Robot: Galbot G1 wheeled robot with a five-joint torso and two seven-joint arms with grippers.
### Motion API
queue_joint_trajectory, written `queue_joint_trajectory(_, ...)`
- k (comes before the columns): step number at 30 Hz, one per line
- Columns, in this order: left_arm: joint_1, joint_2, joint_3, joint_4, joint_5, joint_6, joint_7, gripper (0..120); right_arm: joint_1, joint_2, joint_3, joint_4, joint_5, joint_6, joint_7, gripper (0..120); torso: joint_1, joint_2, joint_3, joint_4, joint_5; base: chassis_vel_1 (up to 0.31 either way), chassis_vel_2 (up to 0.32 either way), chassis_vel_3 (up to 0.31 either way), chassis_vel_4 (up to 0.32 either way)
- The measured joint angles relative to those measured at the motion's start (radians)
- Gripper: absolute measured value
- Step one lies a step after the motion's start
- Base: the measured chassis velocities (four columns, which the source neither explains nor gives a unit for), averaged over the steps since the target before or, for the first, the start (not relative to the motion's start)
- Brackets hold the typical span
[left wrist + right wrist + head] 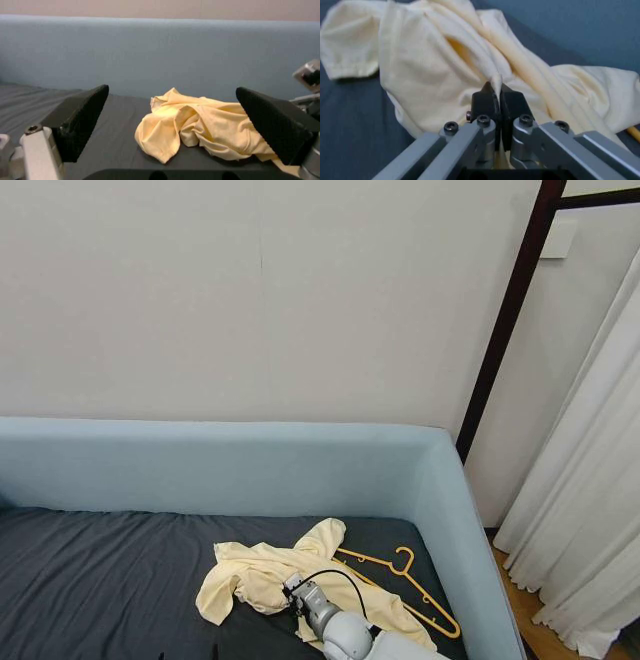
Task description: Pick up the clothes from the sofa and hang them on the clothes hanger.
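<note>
A crumpled pale yellow shirt (pixel 262 572) lies on the dark sofa seat (pixel 100 580), beside an orange clothes hanger (pixel 405 578). My right gripper (pixel 293 588) reaches into the shirt from the front edge. In the right wrist view the right gripper (pixel 496 87) is shut on a raised fold of the yellow shirt (pixel 430 63). My left gripper (pixel 172 108) is open, its black fingers (pixel 80 116) spread wide well above the seat, a short way before the shirt (pixel 200 123).
The light blue sofa back (pixel 220 465) and side arm (pixel 460 540) wall in the seat. A dark rack post (pixel 505 320) rises behind the sofa's right corner, with white curtains (pixel 590 510) farther right. Bare seat stretches to the left.
</note>
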Motion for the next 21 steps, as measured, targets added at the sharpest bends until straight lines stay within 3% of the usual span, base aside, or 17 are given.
queue_joint_trajectory(7,-0.001,0.002,0.0,-0.001,-0.005,0.0,0.0,100,0.013,-0.076,0.02,0.227,0.131,-0.009,0.041,0,0.0,0.0,0.0,0.0,-0.0001,0.0,0.0,0.0,0.0)
queue_joint_trajectory(21,0.0,-0.001,-0.003,-0.022,-0.009,0.001,0.005,100,0.123,-0.138,0.063,0.642,0.437,-0.121,0.16,0,0.0,0.0,0.0,-0.0001,-0.0001,0.0,0.0,0.0,0.0)
